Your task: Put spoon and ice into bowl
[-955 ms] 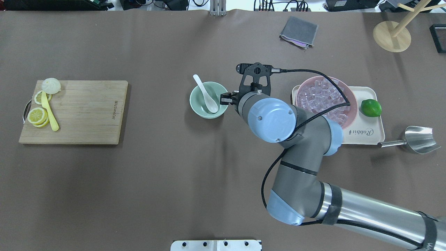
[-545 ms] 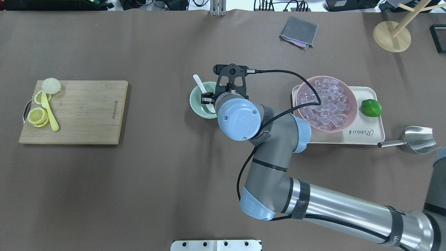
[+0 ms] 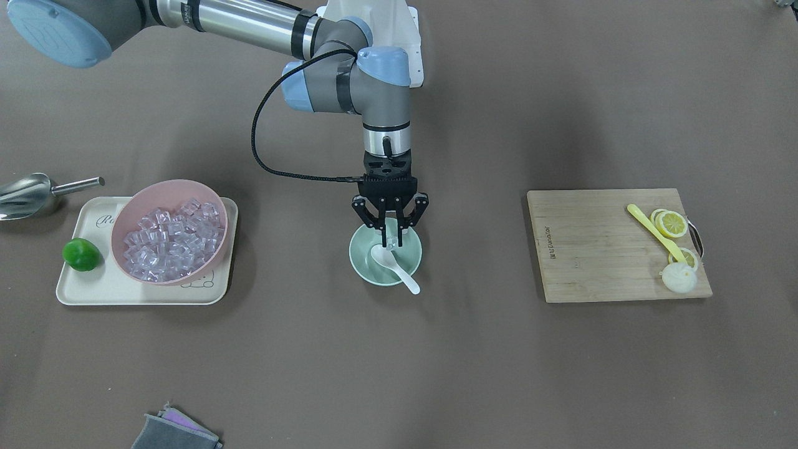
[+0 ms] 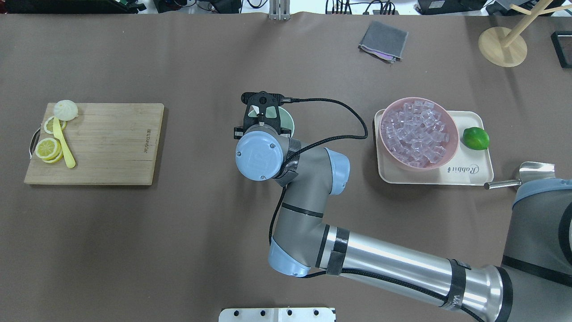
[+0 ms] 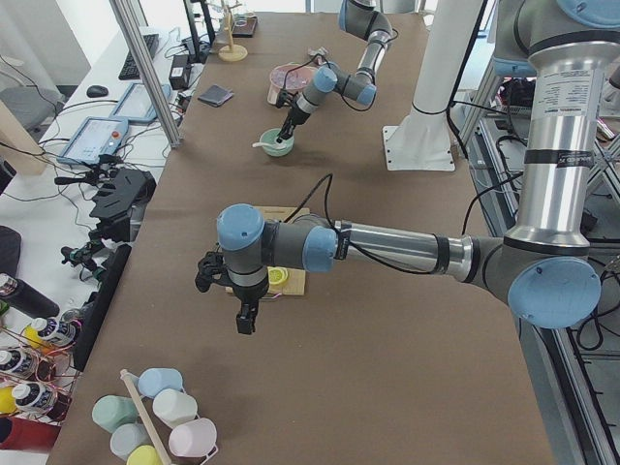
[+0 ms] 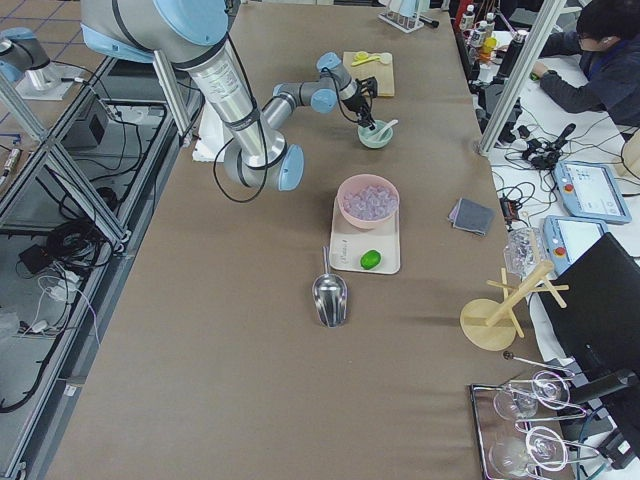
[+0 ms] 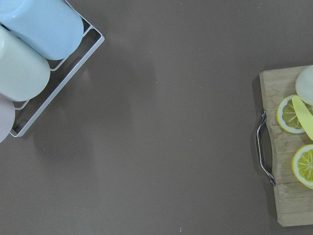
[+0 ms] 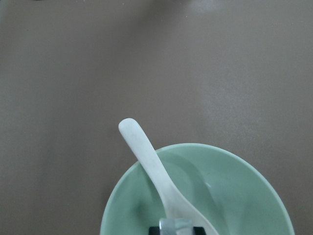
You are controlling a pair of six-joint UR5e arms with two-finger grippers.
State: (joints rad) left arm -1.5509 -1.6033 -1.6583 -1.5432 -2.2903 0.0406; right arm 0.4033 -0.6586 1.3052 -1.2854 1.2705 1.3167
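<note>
The pale mint-green bowl (image 3: 357,263) stands at mid-table, and the white spoon (image 3: 400,275) lies in it with its handle over the rim. My right gripper (image 3: 391,241) points down over the bowl, shut on a small clear ice cube (image 3: 391,239) just above the spoon's scoop. The right wrist view shows the bowl (image 8: 244,186), the spoon (image 8: 146,161) and the cube (image 8: 175,225) at the bottom edge. My left gripper (image 5: 244,322) hangs low beyond the cutting board's end; I cannot tell if it is open or shut.
A pink bowl (image 3: 187,185) full of clear ice cubes sits on a cream tray (image 3: 100,288) with a lime (image 3: 81,254). A metal scoop (image 3: 25,193) lies beside it. A cutting board (image 3: 592,249) holds lemon slices and a yellow utensil. A grey cloth (image 3: 177,431) lies at the operators' edge.
My right arm has swung left from beside the pink bowl to directly over the mint-green bowl, carrying the ice cube. The spoon and bowl have not moved.
</note>
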